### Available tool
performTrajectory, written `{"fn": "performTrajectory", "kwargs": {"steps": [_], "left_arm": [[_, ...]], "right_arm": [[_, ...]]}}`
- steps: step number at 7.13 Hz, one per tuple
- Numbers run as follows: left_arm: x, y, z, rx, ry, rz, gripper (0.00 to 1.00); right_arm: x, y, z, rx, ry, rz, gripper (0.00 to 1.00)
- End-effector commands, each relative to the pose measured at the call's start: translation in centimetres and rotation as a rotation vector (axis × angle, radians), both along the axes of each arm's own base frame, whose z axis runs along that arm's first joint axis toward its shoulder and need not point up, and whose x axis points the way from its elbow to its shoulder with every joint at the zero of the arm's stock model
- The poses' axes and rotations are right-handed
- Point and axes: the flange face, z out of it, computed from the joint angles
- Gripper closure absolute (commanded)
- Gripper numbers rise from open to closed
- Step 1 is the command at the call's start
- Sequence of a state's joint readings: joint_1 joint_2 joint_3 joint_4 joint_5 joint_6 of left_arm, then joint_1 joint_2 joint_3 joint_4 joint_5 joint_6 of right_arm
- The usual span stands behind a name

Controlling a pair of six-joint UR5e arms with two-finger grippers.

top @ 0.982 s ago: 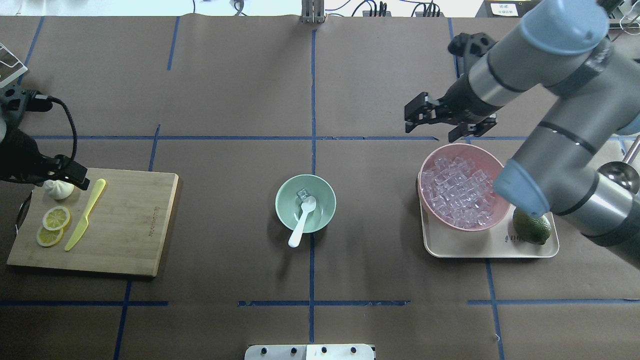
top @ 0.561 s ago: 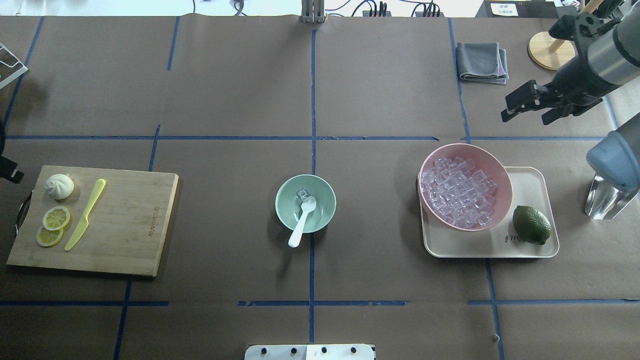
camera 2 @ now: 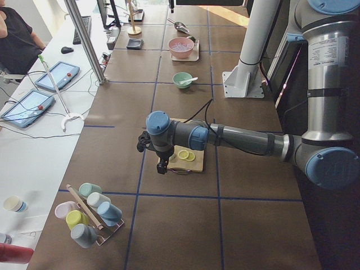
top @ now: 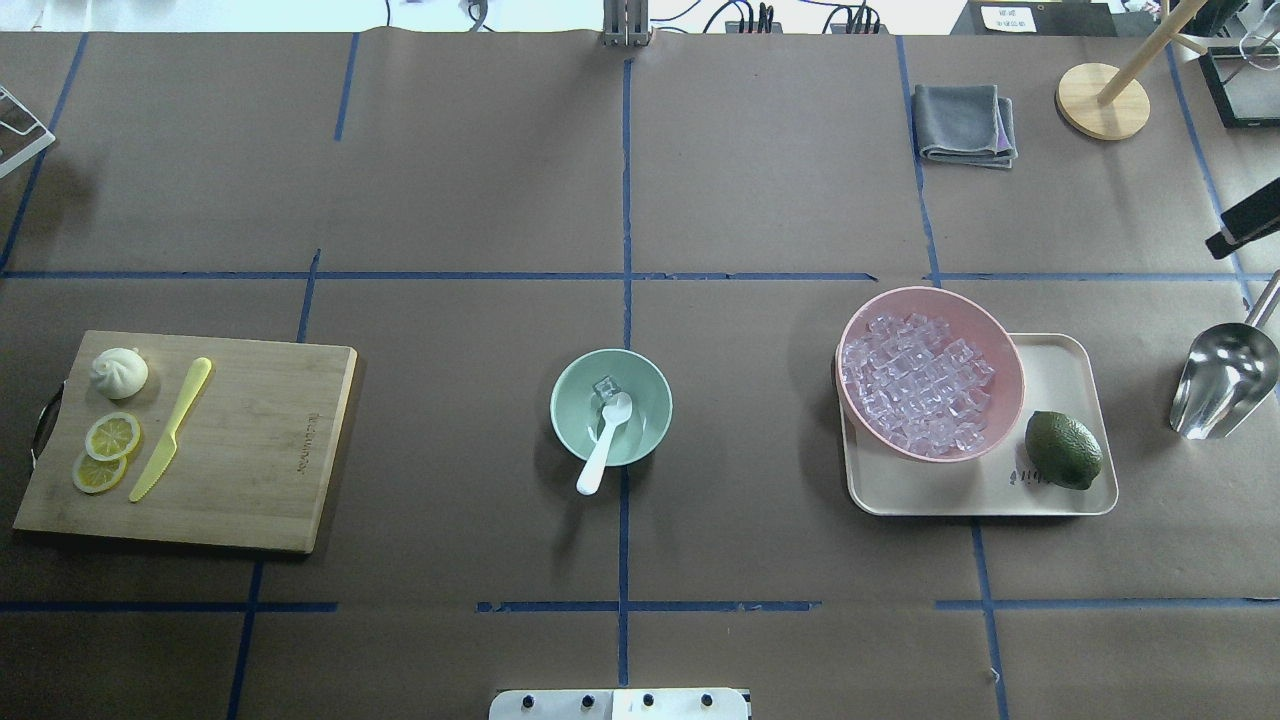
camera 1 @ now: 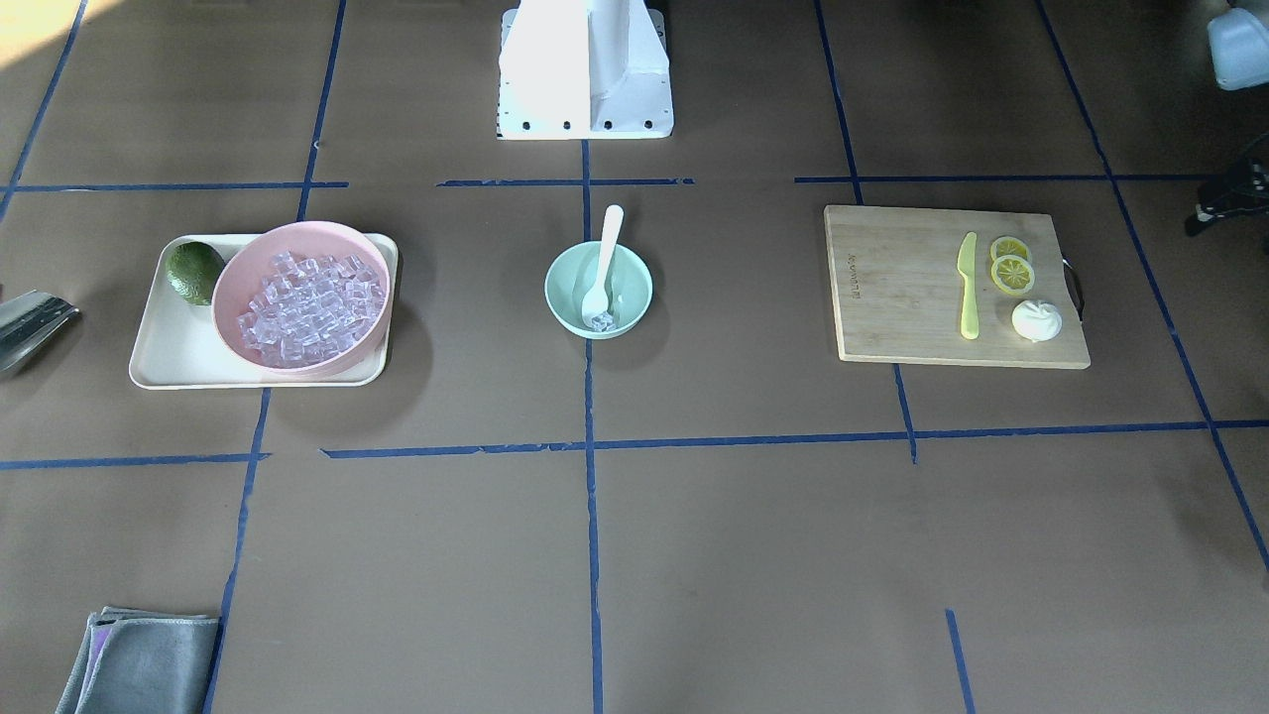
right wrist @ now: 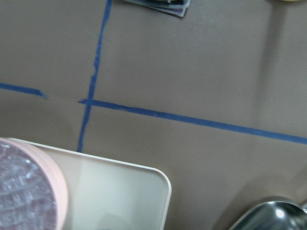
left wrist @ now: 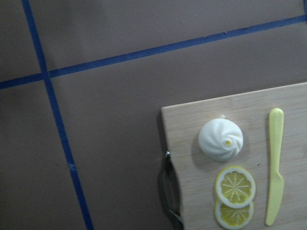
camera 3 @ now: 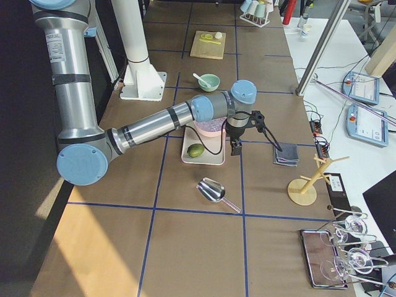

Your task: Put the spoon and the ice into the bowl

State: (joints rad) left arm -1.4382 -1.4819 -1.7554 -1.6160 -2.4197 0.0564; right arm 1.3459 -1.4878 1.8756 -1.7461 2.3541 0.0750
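The mint-green bowl (top: 640,392) stands at the table's centre and also shows in the front view (camera 1: 634,283). The white spoon (top: 600,447) rests with its scoop inside the bowl and its handle over the near rim. One clear ice cube (top: 606,386) lies in the bowl beside the scoop. Many more ice cubes (top: 920,380) fill the pink bowl (top: 1000,340). Only a black edge of my right gripper (top: 1245,230) shows at the overhead view's right border, away from the bowl. My left gripper (camera 2: 162,164) hangs beside the cutting board's outer end. Both are open.
A bamboo cutting board (top: 260,450) holds a yellow-green knife (top: 172,428), lemon slices (top: 110,437) and a white bun (top: 119,372). A cream tray (top: 1060,370) holds the pink bowl and a green avocado (top: 1062,450). A metal scoop (top: 1220,380), a grey cloth (top: 965,124) and a wooden stand (top: 1100,100) lie at the right.
Both arms have pulled outward. The right gripper moved from above the pink bowl to the right edge. The left gripper left the overhead view. Bowl, spoon and ice have not moved.
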Motion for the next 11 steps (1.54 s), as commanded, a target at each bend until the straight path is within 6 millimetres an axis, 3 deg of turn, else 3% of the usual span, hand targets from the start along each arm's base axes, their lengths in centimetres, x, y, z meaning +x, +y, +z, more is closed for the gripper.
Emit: {"fn": "performTrajectory", "kwargs": {"steps": [1, 2, 3, 4, 5, 6, 9, 11], "left_arm": [[-4.3, -1.0, 1.7, 0.039, -0.007, -0.03, 0.0], [-4.1, -1.6, 1.5, 0.03, -0.008, -0.036, 0.0], [-4.1, -2.4, 0.6, -0.033, -0.008, -0.076, 0.0], [-4.1, -2.2, 0.4, -0.043, -0.007, -0.08, 0.0], [-4.2, -1.7, 0.7, -0.092, -0.007, -0.117, 0.0], [-4.1, -1.2, 1.2, -0.116, -0.011, -0.129, 0.0], [-4.1, -1.0, 1.3, -0.107, -0.008, -0.126, 0.0], [-4.1, -0.5, 2.0, -0.116, -0.009, -0.125, 0.0]], "right_arm": [[4.5, 3.0, 5.2, 0.016, 0.036, -0.049, 0.01], [6.3, 4.3, 7.2, 0.027, 0.044, -0.067, 0.01], [6.8, 5.0, 9.0, 0.003, 0.055, -0.074, 0.01], [6.9, 4.8, 11.2, -0.02, 0.072, -0.087, 0.01], [8.2, 4.8, 12.4, -0.016, 0.077, -0.089, 0.01], [9.0, 4.7, 12.4, -0.012, 0.079, -0.076, 0.01], [8.9, 3.4, 11.1, 0.011, 0.092, -0.07, 0.01], [8.9, 4.1, 12.0, -0.016, 0.09, -0.064, 0.01]]}}
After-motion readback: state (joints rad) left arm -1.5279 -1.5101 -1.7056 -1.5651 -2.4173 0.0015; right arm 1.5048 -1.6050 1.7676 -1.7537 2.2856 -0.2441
